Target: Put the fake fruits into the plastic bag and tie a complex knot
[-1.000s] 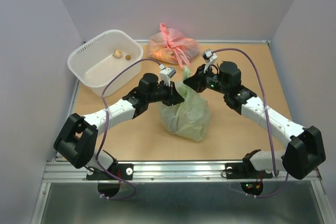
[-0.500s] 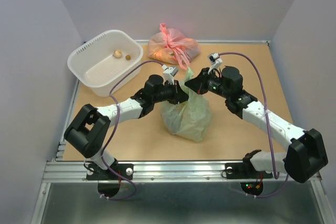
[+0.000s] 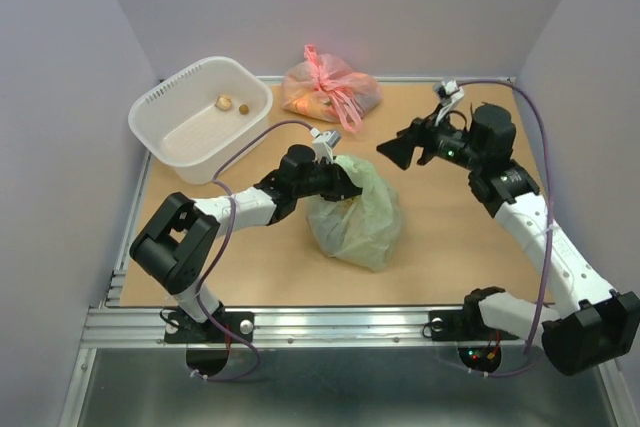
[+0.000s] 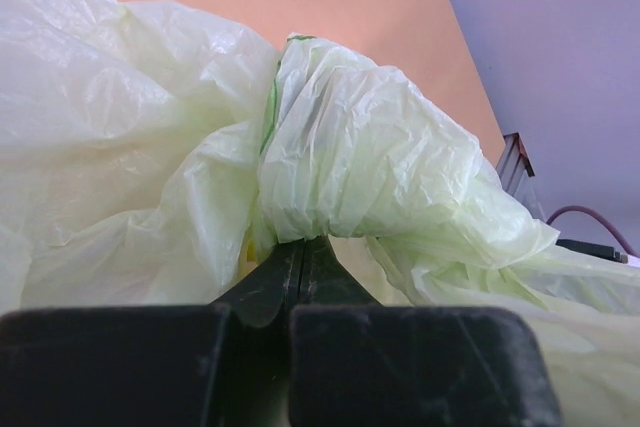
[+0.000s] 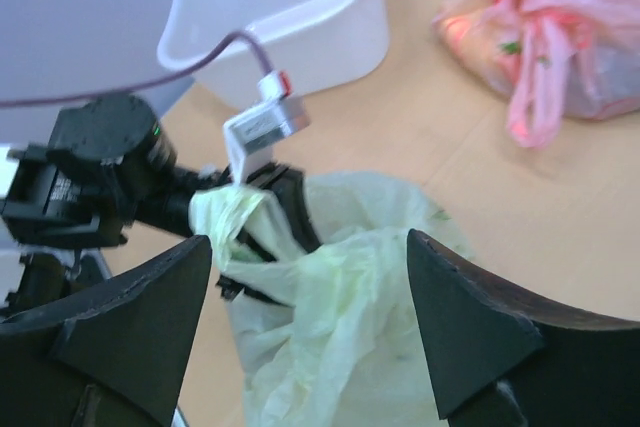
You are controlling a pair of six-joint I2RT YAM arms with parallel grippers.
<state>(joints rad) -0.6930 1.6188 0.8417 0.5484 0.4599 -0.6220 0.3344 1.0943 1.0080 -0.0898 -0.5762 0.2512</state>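
Note:
The pale green plastic bag (image 3: 357, 215) sits bulging in the middle of the table. My left gripper (image 3: 344, 185) is shut on a bunched handle strip at the bag's top; in the left wrist view the fingers (image 4: 300, 259) pinch crinkled plastic (image 4: 370, 157). My right gripper (image 3: 398, 152) hangs open to the right of the bag, apart from it, and holds nothing. In the right wrist view its open jaws (image 5: 308, 240) frame the bag (image 5: 340, 337) and a strip draped over the left gripper (image 5: 272, 197). The fake fruits in the bag are hidden. I cannot tell whether a knot is tied.
A white basket (image 3: 160, 127) stands at the back left with two small fruit-like pieces (image 3: 232, 104) in it. A tied pink bag (image 3: 330, 90) lies at the back centre. The table's walls close in on both sides.
My right gripper has opened, let go of the green bag's handle and drawn back to the right. The left gripper stays shut on the bag and has shifted slightly right.

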